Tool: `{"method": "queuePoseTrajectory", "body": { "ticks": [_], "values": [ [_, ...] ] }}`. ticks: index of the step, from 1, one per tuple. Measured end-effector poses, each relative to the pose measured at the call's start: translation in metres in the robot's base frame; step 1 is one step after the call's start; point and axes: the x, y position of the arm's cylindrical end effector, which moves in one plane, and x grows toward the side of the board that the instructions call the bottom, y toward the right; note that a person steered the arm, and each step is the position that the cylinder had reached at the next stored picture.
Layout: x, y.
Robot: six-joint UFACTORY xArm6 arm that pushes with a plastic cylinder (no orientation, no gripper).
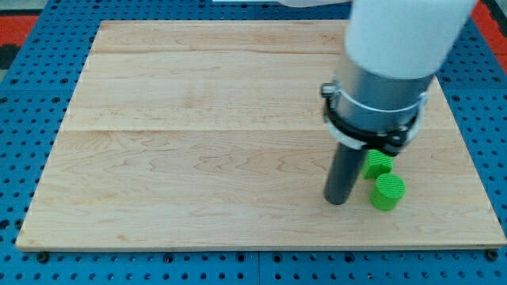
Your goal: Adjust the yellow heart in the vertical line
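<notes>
No yellow heart shows anywhere in the camera view; the arm may hide it. My tip [338, 201] rests on the wooden board [198, 142] at the view's lower right. A green round block [388, 192] stands just to the right of the tip, a small gap apart. A second green block [377, 164] sits right above it, partly hidden under the arm's grey collar; its shape cannot be made out.
The arm's white and grey body [388, 71] covers the board's upper right part. A blue perforated table [24, 119] surrounds the board on all sides.
</notes>
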Motion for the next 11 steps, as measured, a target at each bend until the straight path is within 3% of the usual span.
{"method": "queuePoseTrajectory", "body": {
  "ticks": [2,3,6,11],
  "values": [
    [-0.023,-0.047],
    [-0.065,-0.035],
    [-0.088,0.07],
    [-0.106,0.066]
  ]
}}
